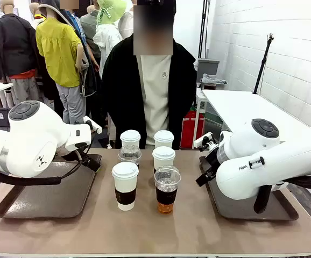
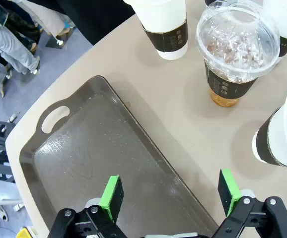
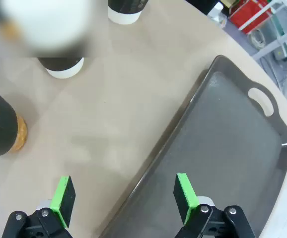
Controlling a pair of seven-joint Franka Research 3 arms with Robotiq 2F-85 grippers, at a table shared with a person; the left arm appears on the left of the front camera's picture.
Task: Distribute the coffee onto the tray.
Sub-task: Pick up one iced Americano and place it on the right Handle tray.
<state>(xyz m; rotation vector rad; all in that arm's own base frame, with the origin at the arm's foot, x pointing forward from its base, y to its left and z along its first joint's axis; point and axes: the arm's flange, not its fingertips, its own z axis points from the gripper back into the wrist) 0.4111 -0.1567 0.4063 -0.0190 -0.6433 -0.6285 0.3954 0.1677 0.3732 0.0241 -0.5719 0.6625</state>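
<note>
Coffee cups (image 1: 163, 157) stand mid-table (six together); left claw (image 2: 171, 191) and right claw (image 3: 123, 191) gape

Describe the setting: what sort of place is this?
Probably a robotics test room, not a café: painted brick wall, a black stand beside a white side table, takeaway cups staged between two trays.

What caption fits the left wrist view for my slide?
Open left gripper above the dark tray edge, near a dome-lidded amber drink and sleeved white cups.
</note>
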